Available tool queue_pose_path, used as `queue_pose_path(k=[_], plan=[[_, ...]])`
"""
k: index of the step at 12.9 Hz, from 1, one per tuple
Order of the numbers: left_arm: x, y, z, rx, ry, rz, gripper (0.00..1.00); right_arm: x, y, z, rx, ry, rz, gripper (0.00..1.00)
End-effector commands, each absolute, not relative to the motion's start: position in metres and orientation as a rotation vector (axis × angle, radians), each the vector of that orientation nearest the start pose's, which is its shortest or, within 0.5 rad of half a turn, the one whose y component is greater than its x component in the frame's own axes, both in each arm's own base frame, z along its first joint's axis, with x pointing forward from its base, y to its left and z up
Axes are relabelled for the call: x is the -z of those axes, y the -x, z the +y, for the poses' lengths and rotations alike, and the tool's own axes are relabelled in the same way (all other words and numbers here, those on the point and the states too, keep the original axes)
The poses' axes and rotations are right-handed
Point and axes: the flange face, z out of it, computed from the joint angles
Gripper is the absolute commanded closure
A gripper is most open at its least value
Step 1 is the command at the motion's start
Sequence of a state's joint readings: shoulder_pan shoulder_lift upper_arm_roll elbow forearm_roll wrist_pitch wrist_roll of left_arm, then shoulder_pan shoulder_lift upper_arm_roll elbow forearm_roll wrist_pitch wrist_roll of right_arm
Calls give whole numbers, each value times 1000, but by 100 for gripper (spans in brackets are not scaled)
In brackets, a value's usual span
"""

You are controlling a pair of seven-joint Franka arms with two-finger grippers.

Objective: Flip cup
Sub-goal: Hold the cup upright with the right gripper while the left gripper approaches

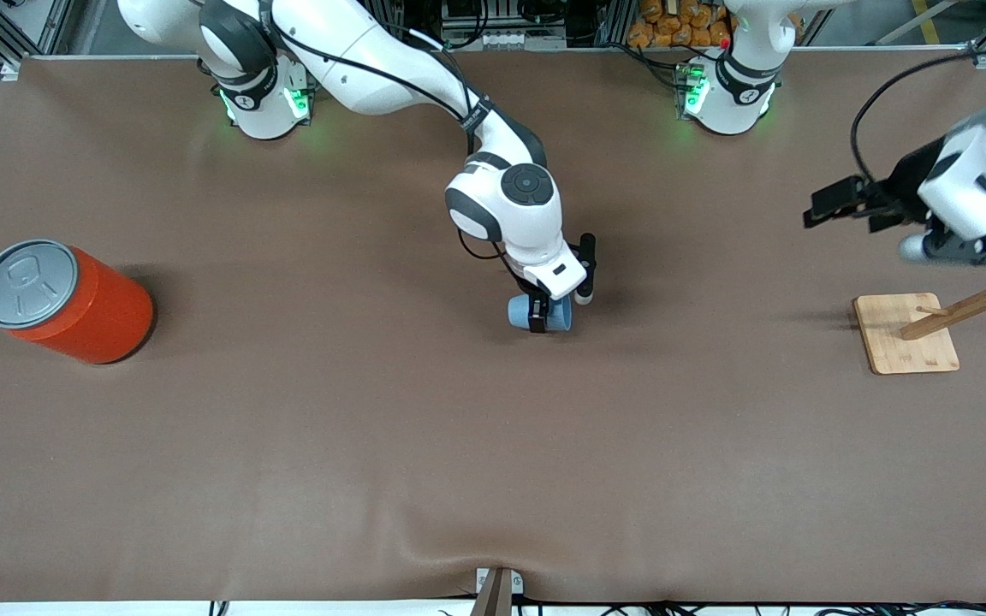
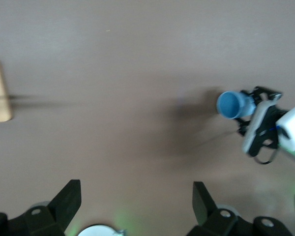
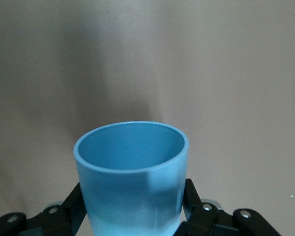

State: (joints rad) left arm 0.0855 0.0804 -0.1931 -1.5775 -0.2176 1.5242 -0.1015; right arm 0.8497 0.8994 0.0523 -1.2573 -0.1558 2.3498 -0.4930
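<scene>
With the light-blue cup (image 1: 555, 315) clamped sideways between the right gripper (image 1: 549, 315) jaws over mid-desk (image 1: 493, 445), rotate slowly, while the moving left gripper (image 2: 136, 201) jaws stand wide.

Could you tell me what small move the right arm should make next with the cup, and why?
Probably turn the wrist to bring the cup upright, then lower it: the right gripper is shut on it over the table's middle, with the cup on its side. The left gripper is moving, open.
</scene>
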Motion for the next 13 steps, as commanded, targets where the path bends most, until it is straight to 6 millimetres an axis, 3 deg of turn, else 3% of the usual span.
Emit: queue_pose_path(k=[1, 4, 6, 7, 8, 9, 13], plan=[[-551, -580, -108, -271, 3386, 81, 0, -232, -484, 609, 369, 2312, -2217, 94], [-513, -586, -126, -274, 3444, 60, 0, -209, -476, 611, 329, 2305, -2234, 92], [-492, -592, -130, -339, 3497, 23, 0, -206, -472, 614, 325, 2299, -2241, 92], [-479, -596, -129, -379, 3515, -1, 0, -206, -470, 615, 321, 2297, -2246, 87], [-473, -599, -127, -392, 3529, -23, 0, -205, -469, 615, 316, 2293, -2258, 64], [-468, -601, -123, -387, 3534, -43, 0, -205, -469, 615, 319, 2292, -2267, 1], [-439, -611, -117, -386, 3602, -119, 0, -205, -470, 614, 317, 2294, -2268, 0]])
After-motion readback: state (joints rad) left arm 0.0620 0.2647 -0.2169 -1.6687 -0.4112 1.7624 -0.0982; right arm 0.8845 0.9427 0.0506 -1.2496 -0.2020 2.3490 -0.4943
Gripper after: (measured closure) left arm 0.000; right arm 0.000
